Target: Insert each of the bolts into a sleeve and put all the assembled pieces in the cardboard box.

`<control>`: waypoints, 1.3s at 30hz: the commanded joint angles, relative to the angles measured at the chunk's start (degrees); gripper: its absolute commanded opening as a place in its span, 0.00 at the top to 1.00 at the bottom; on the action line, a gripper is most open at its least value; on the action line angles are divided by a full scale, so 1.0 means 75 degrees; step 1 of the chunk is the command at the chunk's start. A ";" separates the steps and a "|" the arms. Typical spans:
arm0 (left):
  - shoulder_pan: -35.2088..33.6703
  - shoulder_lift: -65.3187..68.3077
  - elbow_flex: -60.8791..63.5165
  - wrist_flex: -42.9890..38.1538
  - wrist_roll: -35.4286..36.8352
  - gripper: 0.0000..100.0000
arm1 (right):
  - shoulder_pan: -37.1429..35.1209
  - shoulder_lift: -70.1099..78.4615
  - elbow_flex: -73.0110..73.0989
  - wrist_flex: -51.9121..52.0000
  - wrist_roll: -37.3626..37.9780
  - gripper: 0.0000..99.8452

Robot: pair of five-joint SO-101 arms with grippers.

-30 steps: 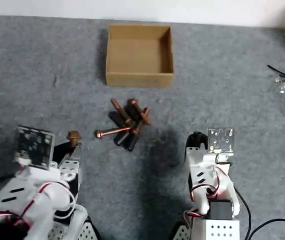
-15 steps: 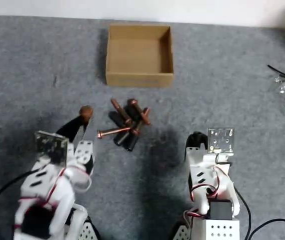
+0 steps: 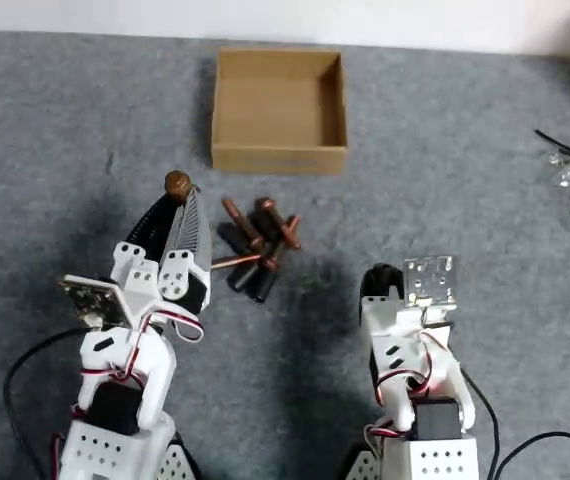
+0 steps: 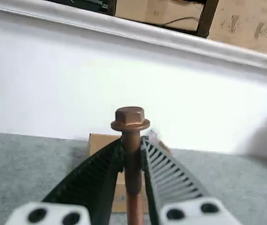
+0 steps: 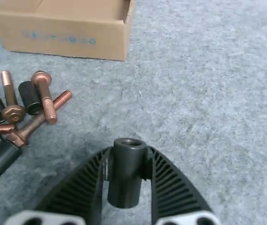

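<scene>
Left end effector (image 3: 177,200): narrow, clamped on a copper-coloured bolt (image 3: 177,184).
- Bolt's long axis runs across the fingers. The shank is pinched between them and the hex head sticks out above them.
- In the high view the head points up toward the camera, off the near left corner of the cardboard box (image 3: 278,158). Bolt is apart from the box.

Right end effector (image 5: 126,152): narrow, clamped on a black sleeve (image 5: 125,173).
- Sleeve's long axis also lies across the fingers. The open bore is at the upper end, with the round mouth visible. The other end sticks out below the fingers.
- It is held near the arm's base, on the right of the desk, well apart from the box.

Loose pile (image 3: 255,245): on the desk between the two arms, just on the near side of the box.
- Several bolts lie flat and cross one another, most with shanks slanting toward the box. One lies roughly crosswise, its end hidden behind the left end effector.
- Black sleeves lie flat among and partly under them. The exact count is hard to tell.

Box: upright, open side up, only its bare floor showing inside.
</scene>
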 commanded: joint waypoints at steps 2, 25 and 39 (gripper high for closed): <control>0.0111 -0.0123 0.0088 -0.0246 0.0340 0.99 | -0.0111 -0.0111 0.0475 -0.0334 0.0082 1.00; 0.1131 -0.0111 -0.0123 0.0070 0.2274 0.99 | -0.3534 -0.0111 0.0135 -0.1635 0.1442 1.00; 0.2538 -0.0111 -0.0826 0.1922 0.2286 0.99 | -0.3768 -0.0111 0.0768 -0.2573 0.1969 1.00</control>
